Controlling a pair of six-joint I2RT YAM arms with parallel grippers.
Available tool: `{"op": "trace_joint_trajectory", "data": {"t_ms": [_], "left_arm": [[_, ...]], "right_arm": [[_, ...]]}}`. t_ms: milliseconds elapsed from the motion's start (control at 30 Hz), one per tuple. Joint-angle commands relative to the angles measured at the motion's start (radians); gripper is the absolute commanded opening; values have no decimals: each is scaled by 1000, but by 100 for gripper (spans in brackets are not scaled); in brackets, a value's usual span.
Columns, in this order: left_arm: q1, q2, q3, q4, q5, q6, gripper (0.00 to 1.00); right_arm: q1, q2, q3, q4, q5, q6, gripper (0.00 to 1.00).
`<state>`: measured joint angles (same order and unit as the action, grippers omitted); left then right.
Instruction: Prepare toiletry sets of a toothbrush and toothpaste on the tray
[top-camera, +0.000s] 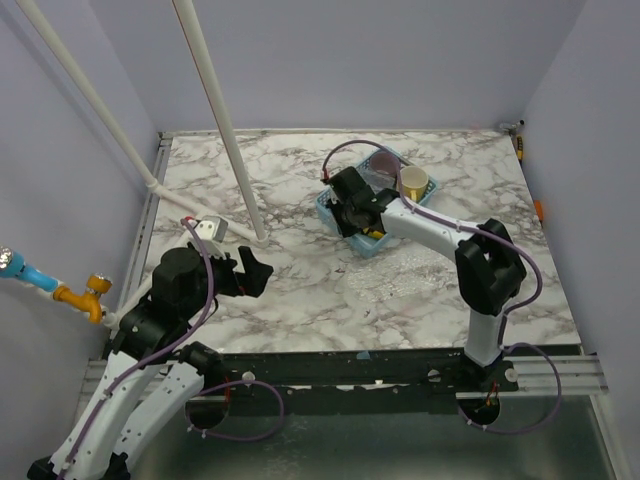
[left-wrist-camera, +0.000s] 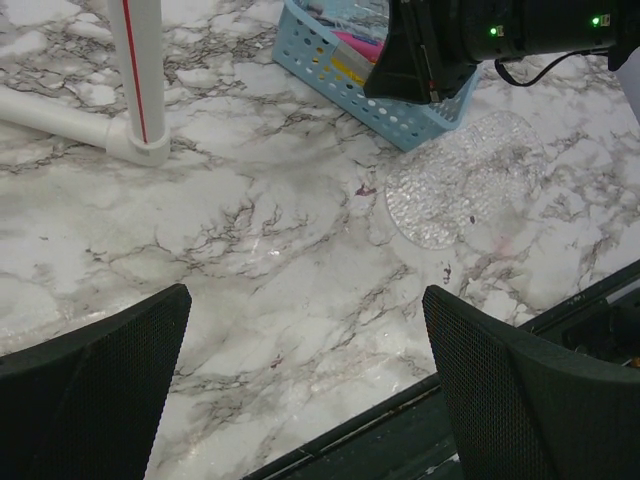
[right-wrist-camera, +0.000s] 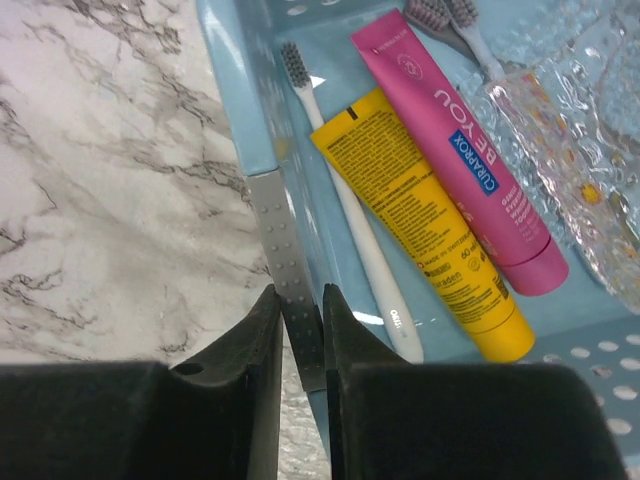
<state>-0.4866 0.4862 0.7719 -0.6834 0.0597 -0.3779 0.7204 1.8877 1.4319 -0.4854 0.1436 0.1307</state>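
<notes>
Fingers of the right gripper (right-wrist-camera: 298, 300) are pressed together on a side wall of the blue tray (right-wrist-camera: 235, 90) — pinching it. The tray sits toward the table's far edge, about midway between the left and right edges. Inside, the pale brush (right-wrist-camera: 345, 210), yellow tube (right-wrist-camera: 420, 220) and pink tube (right-wrist-camera: 460, 150) lie side by side; the grey brush (right-wrist-camera: 435, 18) shows only its head. The left gripper (left-wrist-camera: 305, 300) hangs spread wide over the left part of the table.

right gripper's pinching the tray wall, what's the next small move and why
Probably keep the right gripper on the tray wall and turn the tray straight: it sits askew, and the yellow tube, pink tube and pale brush already lie inside, side by side.
</notes>
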Motion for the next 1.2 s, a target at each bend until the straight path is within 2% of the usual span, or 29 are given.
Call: {"op": "trace_joint_trajectory", "data": {"t_ms": [0,133,800,1100,1167], "left_arm": [[-1,-24,-8,-7,-52,11,99],[0,-29,-8,-7,-52,11,99],[5,-40,-8,-8,-81,10,99],[8,-36,-8,-8,-82,10,99],[8,-34,-8,-9,-81,10,99]], "right_arm": [[14,46,49,-23,18,23,11],[18,76,94,-22,25,58,1],[45,253,330,-2,124,405,1],[70,347,442,-26,190,473,1],[70,350,460,-29,197,479,6]]}}
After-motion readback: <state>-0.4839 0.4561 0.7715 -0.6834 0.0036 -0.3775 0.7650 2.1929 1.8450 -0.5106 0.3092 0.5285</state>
